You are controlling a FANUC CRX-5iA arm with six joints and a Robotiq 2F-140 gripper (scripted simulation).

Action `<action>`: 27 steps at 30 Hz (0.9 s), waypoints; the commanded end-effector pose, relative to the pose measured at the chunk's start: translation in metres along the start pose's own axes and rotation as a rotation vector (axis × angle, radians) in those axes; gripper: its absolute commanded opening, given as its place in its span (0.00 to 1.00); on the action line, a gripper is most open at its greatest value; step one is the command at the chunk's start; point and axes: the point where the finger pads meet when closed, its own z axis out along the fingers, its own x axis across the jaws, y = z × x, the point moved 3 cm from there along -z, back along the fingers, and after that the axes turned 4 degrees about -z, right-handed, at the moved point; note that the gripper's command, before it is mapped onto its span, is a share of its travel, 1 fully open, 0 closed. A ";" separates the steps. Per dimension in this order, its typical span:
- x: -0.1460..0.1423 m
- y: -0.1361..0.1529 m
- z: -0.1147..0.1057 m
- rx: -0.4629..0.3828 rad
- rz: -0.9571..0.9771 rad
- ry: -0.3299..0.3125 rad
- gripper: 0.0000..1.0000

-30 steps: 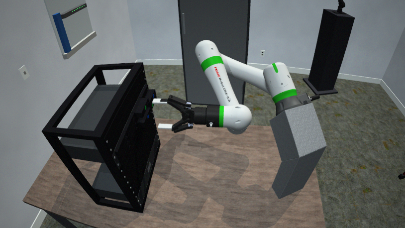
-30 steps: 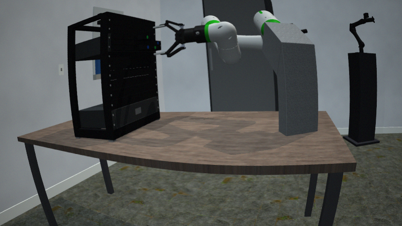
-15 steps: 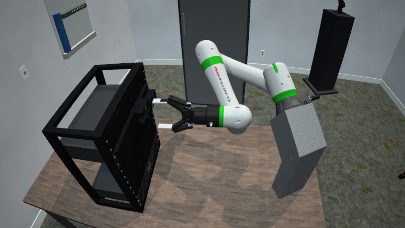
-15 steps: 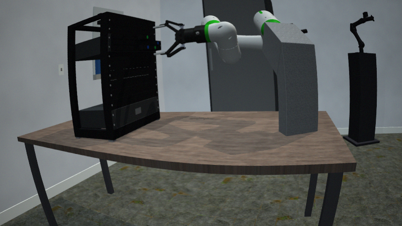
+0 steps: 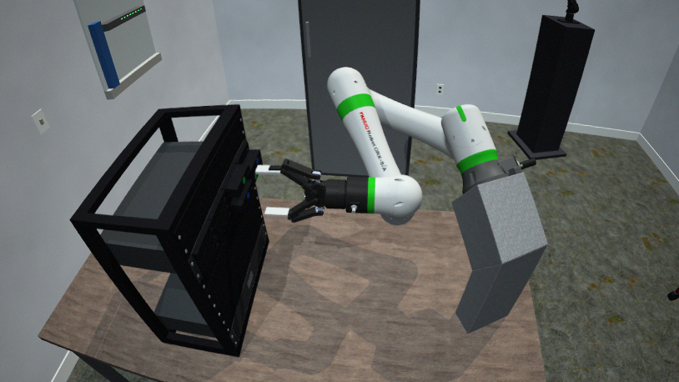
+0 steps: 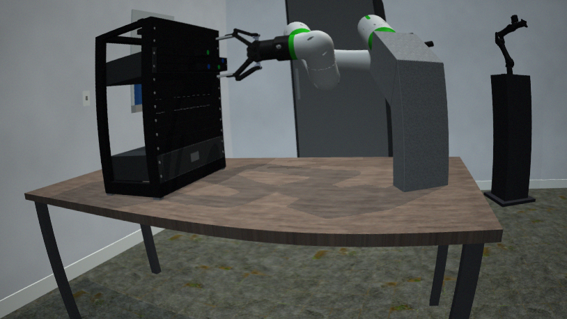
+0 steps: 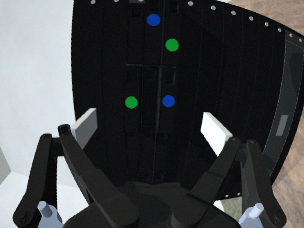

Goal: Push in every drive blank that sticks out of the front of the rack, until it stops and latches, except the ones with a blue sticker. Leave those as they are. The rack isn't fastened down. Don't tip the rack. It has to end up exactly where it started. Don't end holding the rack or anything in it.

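The black rack stands on the left of the wooden table, its front facing the arm. High on its front, drive blanks stick out a little. In the wrist view they carry a blue sticker, a green sticker, a second green one and a second blue one. My gripper is open and empty, level with these blanks and close in front of them; its white pads straddle the lower pair. It also shows in the exterior view. I cannot tell whether a pad touches a blank.
The arm's grey pedestal stands on the right of the table. A dark door is behind the arm, and a tall black column stands on the floor at the back right. A wall panel hangs behind the rack.
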 end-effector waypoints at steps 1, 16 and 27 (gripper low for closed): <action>0.000 0.000 0.000 0.000 0.000 0.000 1.00; 0.000 0.000 0.000 0.000 0.000 0.000 1.00; 0.008 -0.031 0.001 0.000 0.000 0.000 1.00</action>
